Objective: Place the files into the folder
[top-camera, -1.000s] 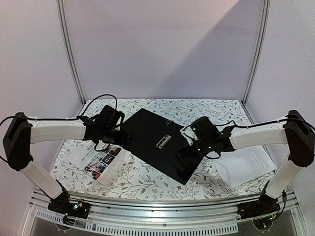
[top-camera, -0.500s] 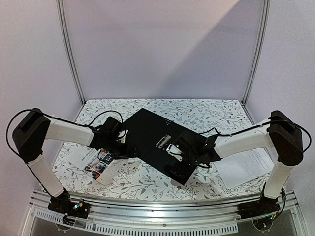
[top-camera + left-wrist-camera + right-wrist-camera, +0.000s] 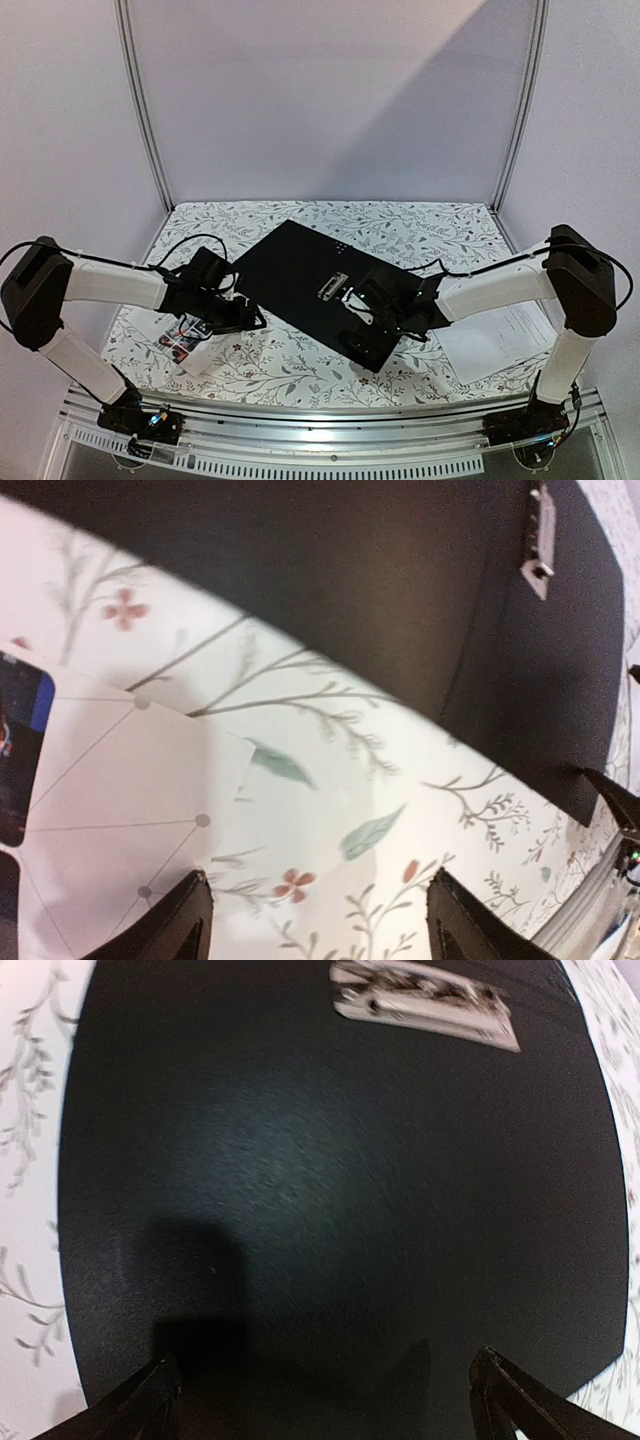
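- Folder (image 3: pixel 295 270) open at centre; leaflet (image 3: pixel 178 336) near-left, white sheets (image 3: pixel 510 332) right.
- Left gripper (image 3: pixel 320 932) spread by leaflet corner; right gripper (image 3: pixel 330 1405) spread over folder (both empty).
- Step, judged: leaflet pickup; next needs an edge pinch.

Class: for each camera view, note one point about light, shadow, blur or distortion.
Top external: sharp; a diagonal shade line crosses the back wall. Left wrist: soft, and the folder has an edge bowed by the lens. Right wrist: the metal clip is blurred, with a faint shadow on the folder's lower left.
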Robot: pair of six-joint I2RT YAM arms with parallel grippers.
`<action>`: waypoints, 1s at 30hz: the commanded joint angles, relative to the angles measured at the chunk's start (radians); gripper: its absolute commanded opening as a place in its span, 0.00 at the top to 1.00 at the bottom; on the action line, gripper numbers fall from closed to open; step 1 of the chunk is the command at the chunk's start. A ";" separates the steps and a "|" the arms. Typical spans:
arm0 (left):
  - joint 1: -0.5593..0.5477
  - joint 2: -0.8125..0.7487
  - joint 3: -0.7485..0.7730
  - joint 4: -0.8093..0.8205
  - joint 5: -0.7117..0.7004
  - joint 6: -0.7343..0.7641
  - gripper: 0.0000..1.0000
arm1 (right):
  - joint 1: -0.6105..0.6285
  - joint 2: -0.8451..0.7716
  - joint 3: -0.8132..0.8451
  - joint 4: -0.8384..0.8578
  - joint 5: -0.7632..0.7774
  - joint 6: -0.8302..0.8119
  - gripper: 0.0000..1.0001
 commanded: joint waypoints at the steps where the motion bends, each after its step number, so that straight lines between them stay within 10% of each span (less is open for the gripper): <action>1: 0.082 -0.072 -0.065 -0.166 -0.115 0.009 0.25 | -0.093 -0.030 -0.084 -0.133 0.068 0.082 0.01; 8: 0.075 -0.085 0.111 -0.080 0.013 0.061 0.25 | -0.143 -0.115 -0.103 -0.109 0.076 0.115 0.01; 23: 0.116 0.457 0.774 -0.132 -0.438 0.157 0.12 | -0.376 -0.179 -0.039 -0.039 -0.031 0.365 0.01; 30: 0.138 0.499 0.770 -0.111 -0.445 0.173 0.12 | -0.494 -0.199 -0.070 0.030 -0.142 0.470 0.01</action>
